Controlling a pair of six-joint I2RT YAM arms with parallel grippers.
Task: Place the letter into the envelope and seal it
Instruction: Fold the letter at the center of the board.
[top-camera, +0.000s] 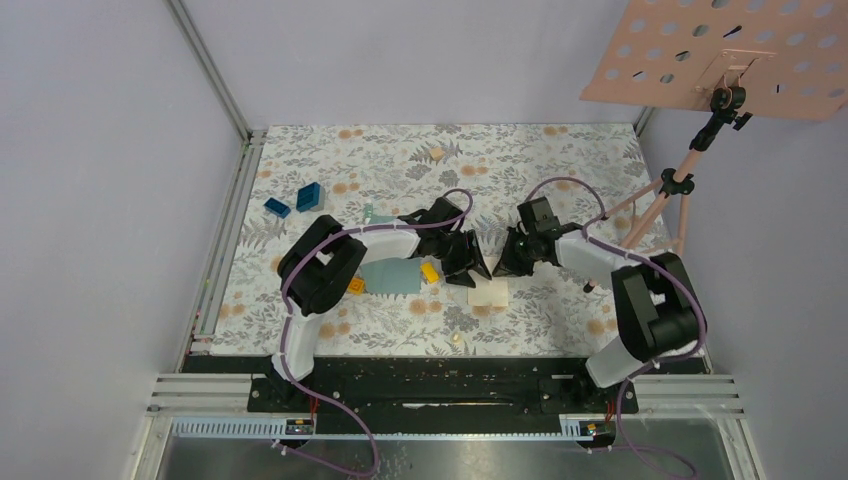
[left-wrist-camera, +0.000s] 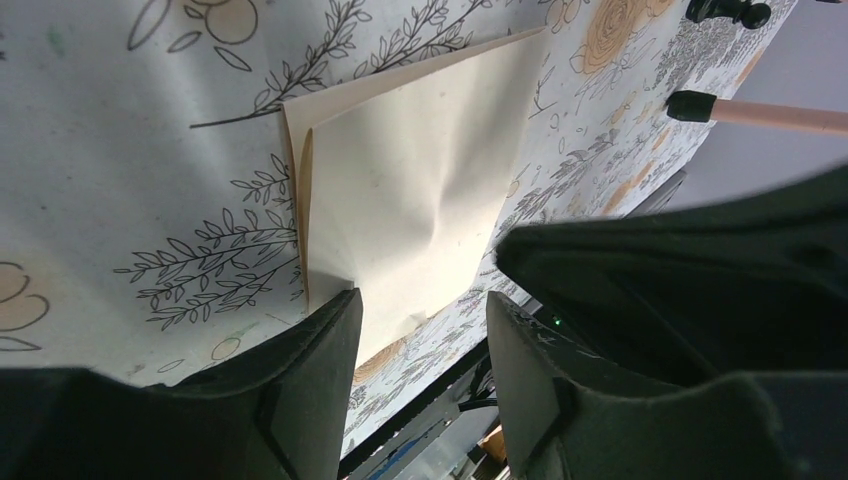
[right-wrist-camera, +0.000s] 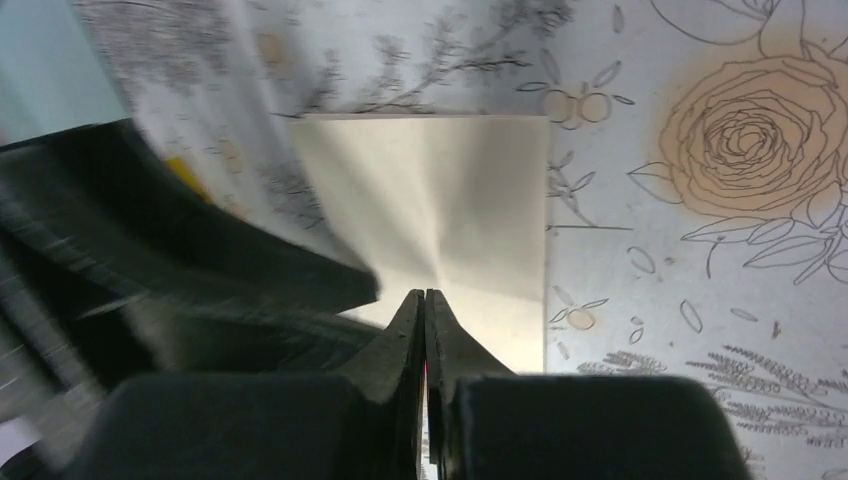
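Letter transfer, seen from above: the floral table (top-camera: 560, 170) bears the envelope (top-camera: 385, 278), long axis front to back, lying just left of the letter (top-camera: 490, 295), which sits near centre, on the near side of both pincers. The right gripper (right-wrist-camera: 425, 300) is closed tight over the letter, empty. The left gripper (left-wrist-camera: 422, 310), nearer the envelope, stands half open astride the sheet, holding nothing.

Crowded above letter (left-wrist-camera: 420, 170): left gripper (left-wrist-camera: 420, 310) and right gripper (right-wrist-camera: 425, 300) nose to nose, apparently almost touching. Yellow block (top-camera: 429, 272) and envelope (top-camera: 388, 277) just to its left. Far table (top-camera: 520, 150) mostly open; tripod (top-camera: 676, 184) flanking right.
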